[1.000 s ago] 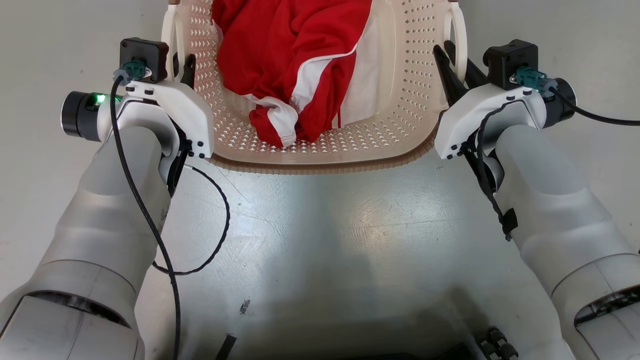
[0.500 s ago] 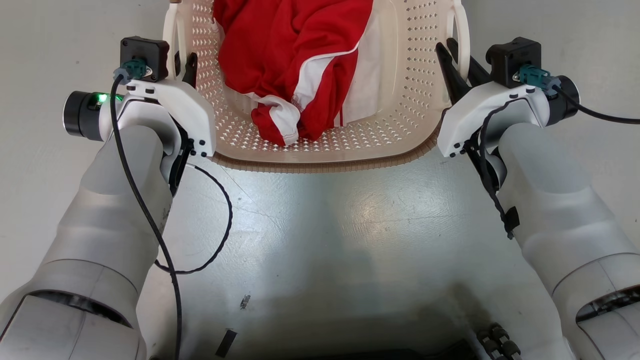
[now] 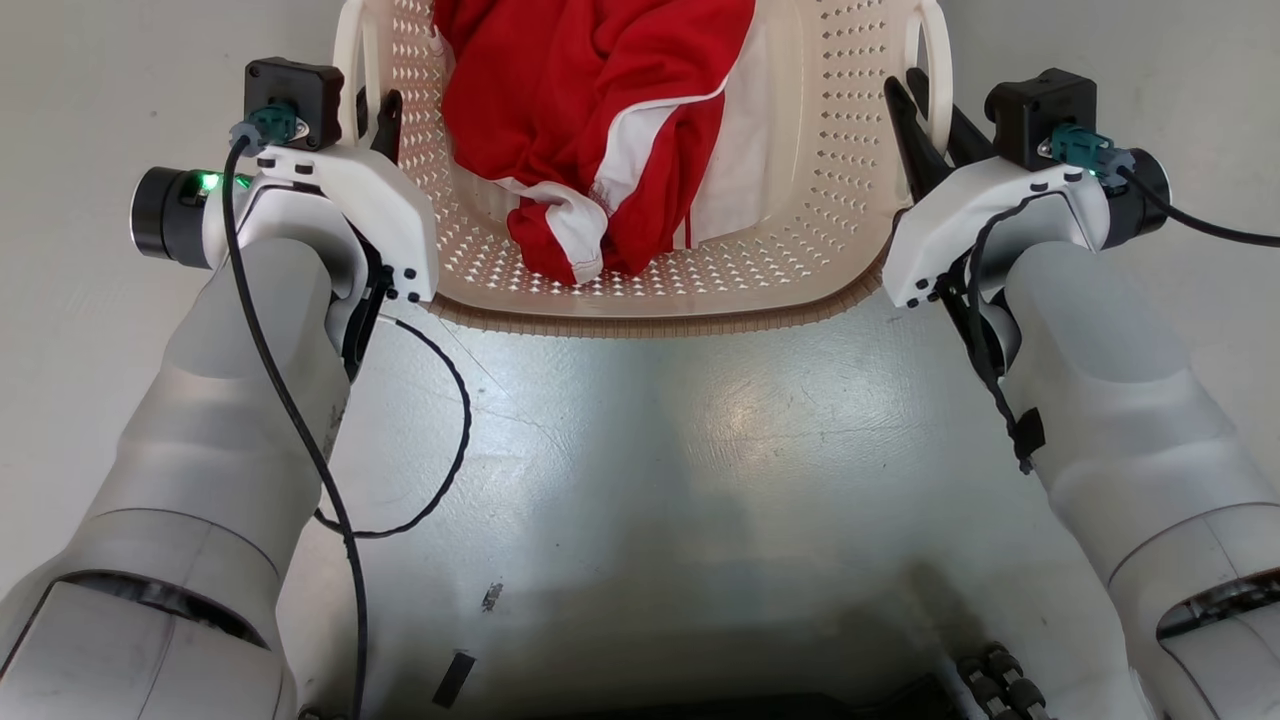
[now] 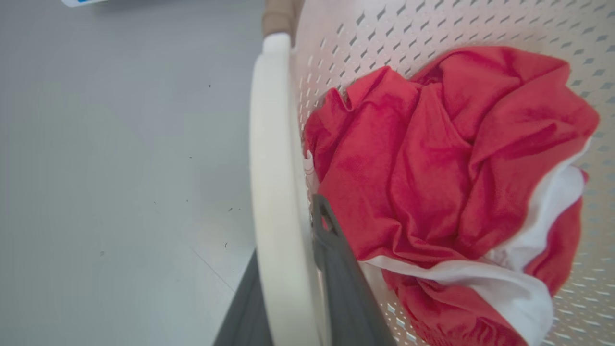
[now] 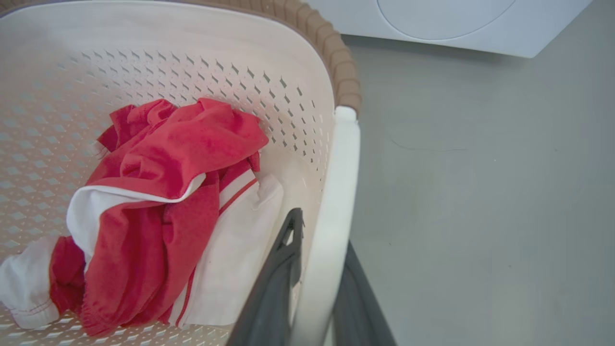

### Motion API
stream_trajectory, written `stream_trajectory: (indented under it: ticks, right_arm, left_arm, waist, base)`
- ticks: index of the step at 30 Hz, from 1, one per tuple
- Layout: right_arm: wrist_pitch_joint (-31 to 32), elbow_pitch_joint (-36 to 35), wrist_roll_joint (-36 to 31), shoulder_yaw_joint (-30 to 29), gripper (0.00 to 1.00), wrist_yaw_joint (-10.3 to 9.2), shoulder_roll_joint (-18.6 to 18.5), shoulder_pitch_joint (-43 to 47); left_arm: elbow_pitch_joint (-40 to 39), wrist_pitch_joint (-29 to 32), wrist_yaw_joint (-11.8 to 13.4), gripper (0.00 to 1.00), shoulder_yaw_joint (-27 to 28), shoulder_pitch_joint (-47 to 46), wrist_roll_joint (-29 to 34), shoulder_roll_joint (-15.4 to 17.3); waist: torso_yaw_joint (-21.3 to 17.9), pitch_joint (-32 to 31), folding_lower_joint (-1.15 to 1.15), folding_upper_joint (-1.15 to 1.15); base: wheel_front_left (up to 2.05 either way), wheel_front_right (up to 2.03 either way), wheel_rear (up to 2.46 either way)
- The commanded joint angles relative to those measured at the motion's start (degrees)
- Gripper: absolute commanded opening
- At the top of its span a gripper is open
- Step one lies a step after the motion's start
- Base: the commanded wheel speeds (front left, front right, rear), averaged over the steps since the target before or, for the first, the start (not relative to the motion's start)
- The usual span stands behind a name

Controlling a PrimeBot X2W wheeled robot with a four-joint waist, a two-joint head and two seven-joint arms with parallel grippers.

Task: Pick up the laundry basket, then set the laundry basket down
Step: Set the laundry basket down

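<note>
Dark-fingered left hand [image 4: 288, 230]: closed tight on the left loop handle [image 4: 274, 144], with one finger inside the basket wall and the other outside. No gap shows against the white plastic.
Mirrored right hand [image 5: 322, 235]: the same grip, nipped onto the right loop handle [image 5: 341, 168], one finger inside and one outside.
Cream laundry basket [image 3: 640, 322]: held between the two hands, straight ahead of the robot. Whether its base is off the floor [image 3: 640, 470] cannot be told from these views.
Load: a red and white garment [image 3: 600, 100] bunched in the middle, close beside the left hand's inner finger. Whether it touches the finger cannot be told.
Surroundings: bare grey floor on both sides, and a white washer [image 5: 456, 19] beyond the far end, well apart.
Step in hand, as I judge it: setting the basket down, with the release about to come.
Doing it well: move both arms together at one height so the basket rides flat and the loops are not twisted. Lower slowly until the base sits fully on the floor, and only then open the fingers.
Risk: the smooth handles could slide through the fingers if one arm leads.
</note>
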Motion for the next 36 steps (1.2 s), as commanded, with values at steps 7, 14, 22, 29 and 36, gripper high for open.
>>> stream_trajectory:
  ticks: [7, 14, 22, 29, 36]
  right_arm:
    - [-0.57, -0.25, -1.25, 0.25, 0.0, 0.35, 0.7, 1.47]
    - [-0.57, -0.16, -1.58, -0.29, 0.0, 0.35, 0.7, 1.54]
    - [-0.57, 0.02, -3.98, -3.18, 1.0, 0.35, 0.7, 1.7]
    - [-0.57, -0.88, -5.56, -4.7, 1.0, 0.35, 0.7, 2.51]
    - [-0.57, -3.14, -6.44, -6.38, 1.0, 0.35, 0.7, 3.5]
  left_arm:
    - [-0.22, -0.42, 0.17, 0.0, -0.06, 0.46, 0.11, 2.05]
    - [-0.28, -0.42, 0.23, 0.0, -0.15, 0.52, -0.15, 1.83]
    - [0.27, 1.78, 1.4, 1.0, 0.28, 1.78, -1.63, 1.36]
    - [0.46, 2.66, 1.96, 1.0, 0.22, 2.63, -2.31, 1.32]
    - [0.55, 2.43, 2.63, 1.0, 0.08, 3.04, -2.71, 1.8]
  waist:
    - [-0.08, 0.31, 0.0, 0.0]
    - [0.04, 0.49, 0.0, 0.0]
    - [0.1, -0.19, 0.0, 0.0]
    - [0.14, -1.61, 0.0, 0.0]
    - [-0.11, -3.05, 0.0, 0.0]
  base:
    - [0.0, 0.0, 0.0]
    - [0.0, 0.0, 0.0]
    - [0.0, 0.0, 0.0]
    - [0.0, 0.0, 0.0]
    - [0.0, 0.0, 0.0]
